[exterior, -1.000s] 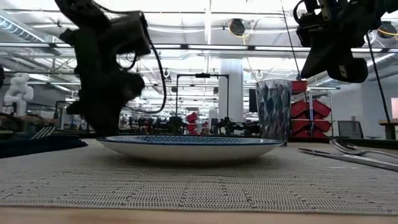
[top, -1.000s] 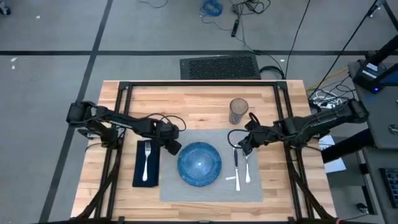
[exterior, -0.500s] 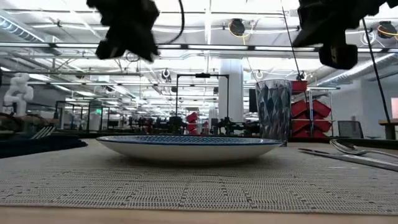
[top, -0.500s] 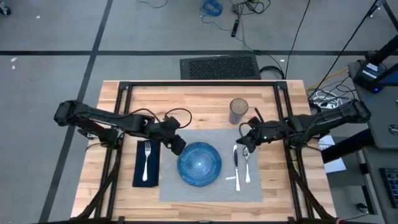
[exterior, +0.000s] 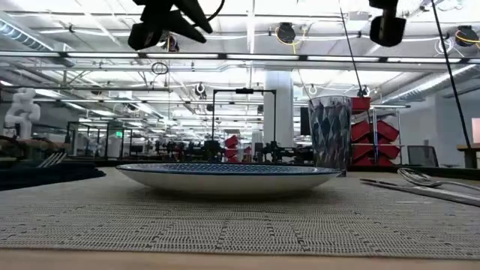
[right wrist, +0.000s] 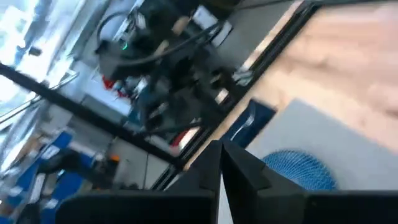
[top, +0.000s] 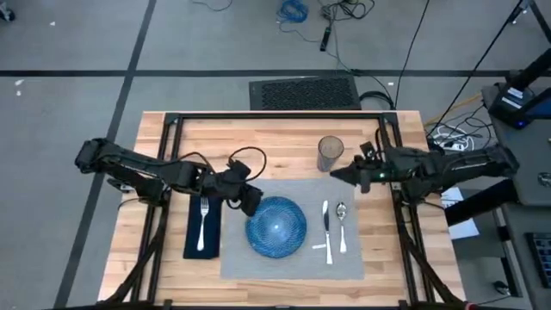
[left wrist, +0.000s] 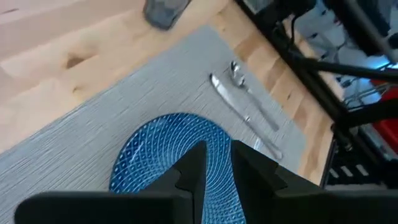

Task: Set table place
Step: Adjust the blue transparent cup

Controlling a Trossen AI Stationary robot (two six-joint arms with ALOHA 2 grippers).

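While raised, left pincer [top: 250, 199] over placemat [top: 297, 261], beside plate [top: 276, 226]

Grey floor [top: 77, 52] crossed by dark seam lines. Black ribbed mat [top: 304, 93] beyond table. Loose cables [top: 323, 17] on floor. Low view: ceiling strip lights [exterior: 247, 52], red shelving [exterior: 379, 139].

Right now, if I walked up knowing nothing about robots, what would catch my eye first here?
Probably the blue patterned plate in the middle of a grey placemat on the wooden table, laid like a dinner setting. A fork lies on a dark napkin to its left, a knife and spoon to its right, a glass behind them. Two dark arms hang above, the left tool by the plate's edge, the right tool beside the glass.
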